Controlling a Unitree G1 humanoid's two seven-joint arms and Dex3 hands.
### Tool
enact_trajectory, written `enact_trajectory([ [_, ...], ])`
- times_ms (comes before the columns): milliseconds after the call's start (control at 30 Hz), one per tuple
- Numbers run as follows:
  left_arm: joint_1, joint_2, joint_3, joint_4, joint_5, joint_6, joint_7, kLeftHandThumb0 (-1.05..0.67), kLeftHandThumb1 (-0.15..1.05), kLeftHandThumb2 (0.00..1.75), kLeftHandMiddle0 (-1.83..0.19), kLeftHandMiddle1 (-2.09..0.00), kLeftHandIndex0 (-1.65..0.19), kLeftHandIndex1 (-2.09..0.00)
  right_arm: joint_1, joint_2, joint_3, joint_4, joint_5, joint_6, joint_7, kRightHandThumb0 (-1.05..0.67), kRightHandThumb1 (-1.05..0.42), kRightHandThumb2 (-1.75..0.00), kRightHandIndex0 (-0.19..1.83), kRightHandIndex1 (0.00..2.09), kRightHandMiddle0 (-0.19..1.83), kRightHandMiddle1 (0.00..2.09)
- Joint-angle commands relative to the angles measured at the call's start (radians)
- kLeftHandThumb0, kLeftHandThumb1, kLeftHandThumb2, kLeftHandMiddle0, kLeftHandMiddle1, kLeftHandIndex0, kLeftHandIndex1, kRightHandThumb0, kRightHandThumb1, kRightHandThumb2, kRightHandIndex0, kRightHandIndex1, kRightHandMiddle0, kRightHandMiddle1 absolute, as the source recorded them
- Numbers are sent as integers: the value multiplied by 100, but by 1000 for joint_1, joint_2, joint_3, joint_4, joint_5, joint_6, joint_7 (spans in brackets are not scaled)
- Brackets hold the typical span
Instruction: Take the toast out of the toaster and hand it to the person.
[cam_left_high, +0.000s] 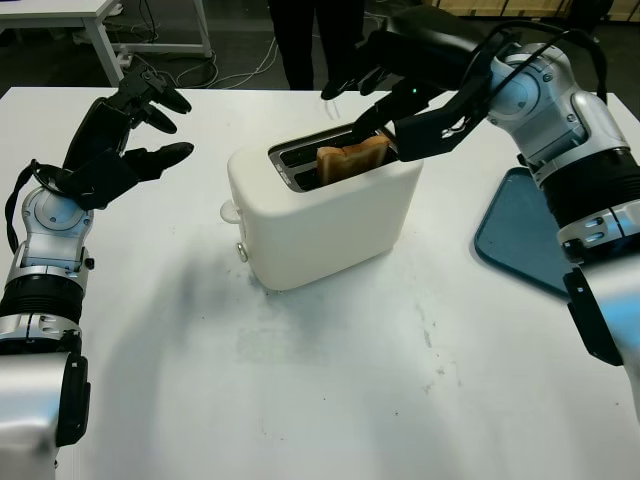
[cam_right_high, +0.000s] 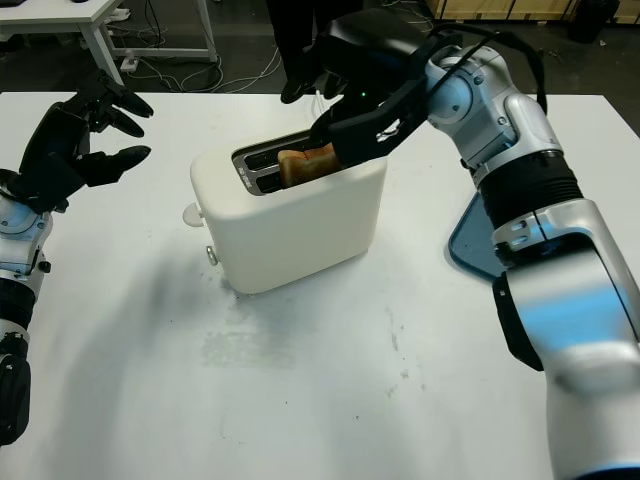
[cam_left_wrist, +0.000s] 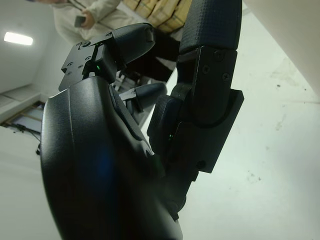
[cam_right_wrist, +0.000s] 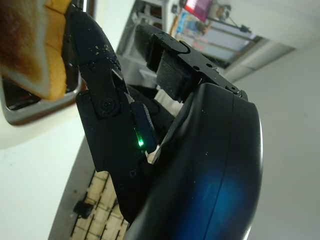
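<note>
A white toaster (cam_left_high: 320, 215) stands mid-table with a browned slice of toast (cam_left_high: 352, 160) sticking up from its nearer slot. My right hand (cam_left_high: 345, 110) reaches in from the right and hovers over the slots, open. One finger (cam_right_wrist: 95, 65) lies behind the toast (cam_right_wrist: 30, 45) at its right end, while the other fingers stay behind the toaster's far edge. The toast sits in the slot, not lifted. My left hand (cam_left_high: 172, 125) is raised over the table left of the toaster, open and holding nothing.
A person (cam_left_high: 310, 40) in dark trousers stands at the far edge of the white table (cam_left_high: 300, 400). A blue tray (cam_left_high: 515, 240) lies at the right, under my right forearm. A white bench and cables sit on the floor behind.
</note>
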Motion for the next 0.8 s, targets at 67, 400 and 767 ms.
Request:
enact_trajectory([
  [67,-5,7,-3,-7,8,-3,5,-105,92,30,-4,-167,-6,-155,-35,14,20,32,-16,-23,15,-92,-84,0,95,21,91,4],
  [400,-11,4,1,2,2,-9,-3,-105,92,29,-5,-166,-7,-154,-51,12,40,69,-32,-48,49,-105,-85,0,90,29,88,1],
  [767,-8,-4,11,-8,-18,12,-22,-105,92,25,-7,-163,-12,-148,-38,25,58,104,-43,-61,45,-105,-82,0,76,67,89,1],
])
